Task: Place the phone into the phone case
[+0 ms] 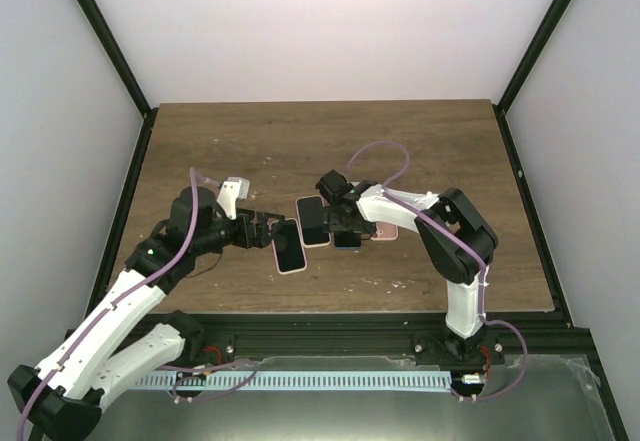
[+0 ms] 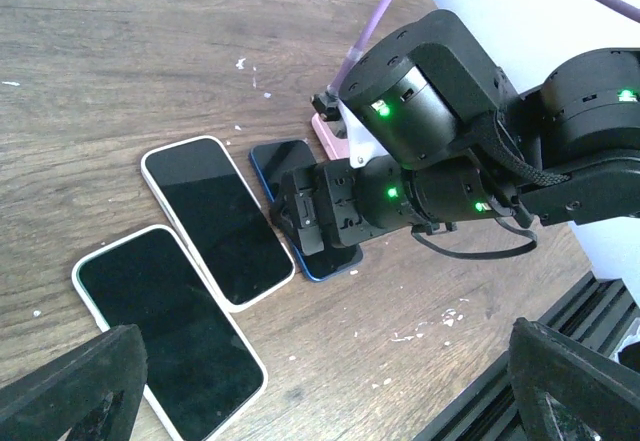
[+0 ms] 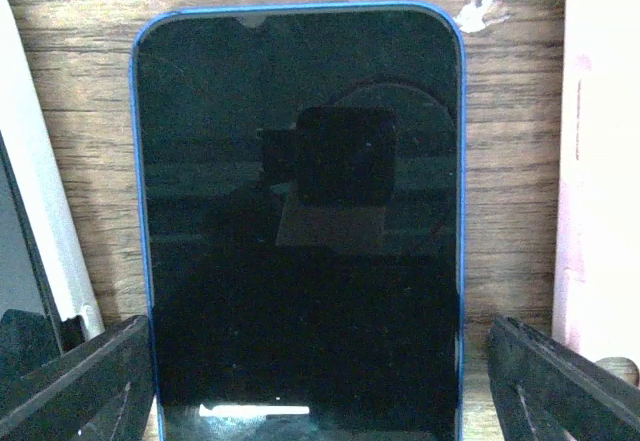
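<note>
I am holding my left gripper (image 2: pixel 325 391) by the nearest white phone (image 2: pixel 165 336), jaws wide apart, perhaps ready to steady it. Further out, my right gripper (image 3: pixel 320 381) is straddling the blue phone (image 3: pixel 300 211) with jaws apart, probably lining up a grasp. That phone is lying flat just beside the pink case (image 3: pixel 600 161).

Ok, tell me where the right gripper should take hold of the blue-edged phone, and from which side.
Pinch the blue-edged phone across its long edges, coming straight down: it lies flat, screen up. The white phone and pink case flank it closely, so the open right gripper has narrow gaps.
</note>
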